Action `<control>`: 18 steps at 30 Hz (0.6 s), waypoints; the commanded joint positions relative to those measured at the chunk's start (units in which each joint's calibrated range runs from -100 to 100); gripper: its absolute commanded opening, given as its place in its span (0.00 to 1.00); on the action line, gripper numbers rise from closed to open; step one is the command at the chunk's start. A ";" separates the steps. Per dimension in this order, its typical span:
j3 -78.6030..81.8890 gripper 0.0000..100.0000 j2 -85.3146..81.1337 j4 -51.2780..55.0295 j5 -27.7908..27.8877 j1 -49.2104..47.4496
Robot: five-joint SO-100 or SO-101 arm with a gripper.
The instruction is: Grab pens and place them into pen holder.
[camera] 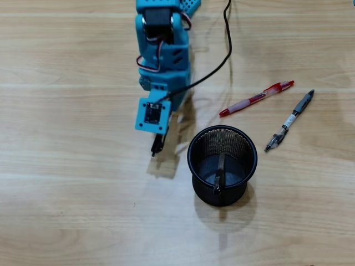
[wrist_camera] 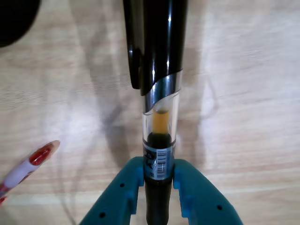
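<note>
In the wrist view my teal gripper (wrist_camera: 158, 169) is shut on a clear-and-black pen (wrist_camera: 159, 70), which runs straight up the picture from between the jaws. In the overhead view the gripper (camera: 161, 136) sits under the wrist camera board, left of the pen holder, and only the end of the held pen (camera: 156, 146) pokes out. The pen holder (camera: 250, 166), a black mesh cup, stands upright with one dark pen (camera: 219, 176) leaning inside. A red-and-translucent pen (camera: 256, 98) and a grey pen (camera: 289, 121) lie on the table beyond the cup. The red pen's tip (wrist_camera: 33, 161) shows at lower left.
The wooden table (camera: 66, 194) carries nothing else. A black cable (camera: 224, 55) runs from the arm (camera: 163, 50) toward the top edge. A dark part of the pen holder (wrist_camera: 16, 18) fills the wrist view's top left corner.
</note>
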 commanded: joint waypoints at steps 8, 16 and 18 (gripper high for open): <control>16.28 0.02 -33.23 -0.17 2.36 0.16; 16.55 0.02 -44.90 -2.76 4.49 -2.93; 16.82 0.02 -45.83 -7.23 5.26 -4.47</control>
